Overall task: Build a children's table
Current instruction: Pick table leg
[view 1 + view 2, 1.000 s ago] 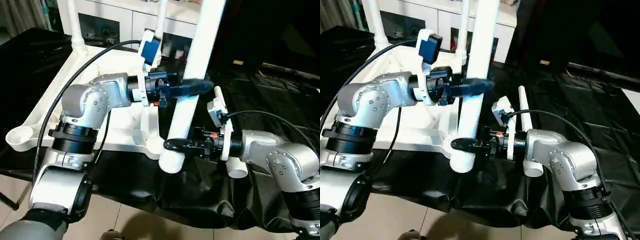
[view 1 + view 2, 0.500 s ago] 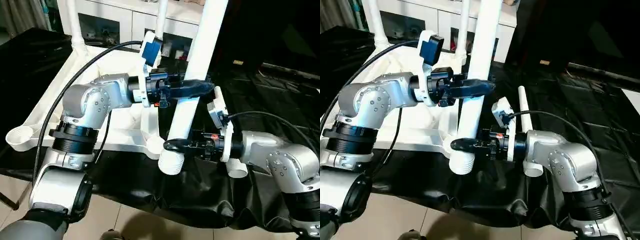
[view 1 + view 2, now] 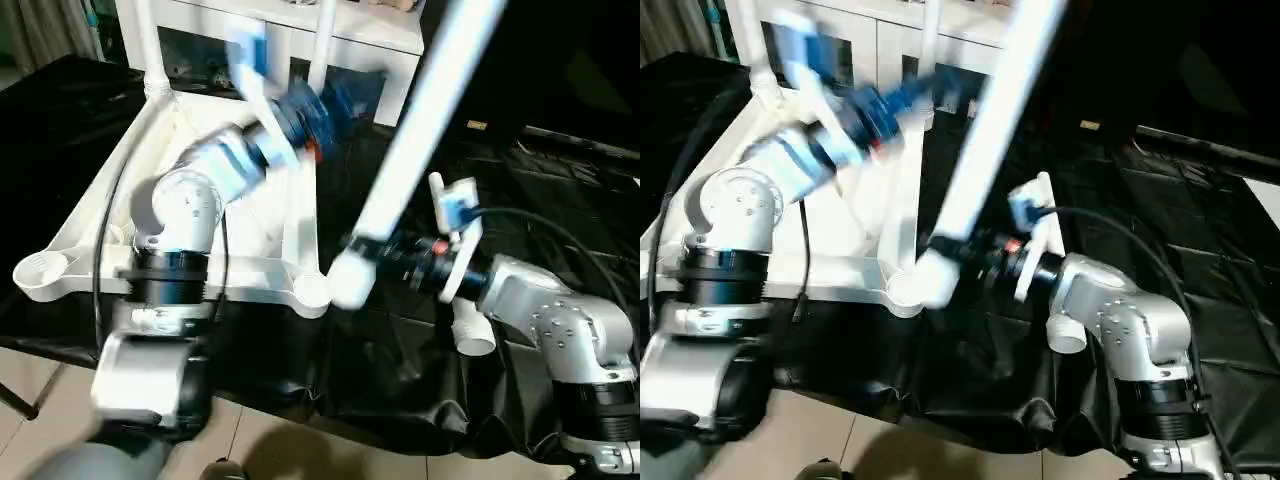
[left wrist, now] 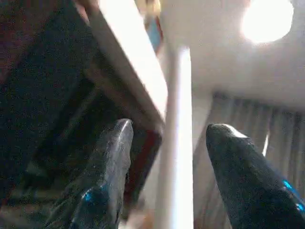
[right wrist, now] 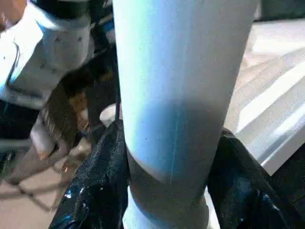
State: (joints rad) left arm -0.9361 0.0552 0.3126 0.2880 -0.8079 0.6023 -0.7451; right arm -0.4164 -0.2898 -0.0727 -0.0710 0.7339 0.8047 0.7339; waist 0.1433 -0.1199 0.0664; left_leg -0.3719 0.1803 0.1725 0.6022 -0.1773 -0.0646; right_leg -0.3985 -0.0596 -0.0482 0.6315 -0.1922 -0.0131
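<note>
R gripper jaws clamp long white plastic tube leg near its lower end, tilted over black-sheeted bench. L gripper jaws apart, empty.

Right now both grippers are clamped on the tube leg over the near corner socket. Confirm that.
Not both. The right gripper is clamped on the tube leg, as the right wrist view shows. The left gripper is open and off the leg: the left wrist view shows nothing held between its fingers. The leg's lower end sits by the near corner socket.
</note>
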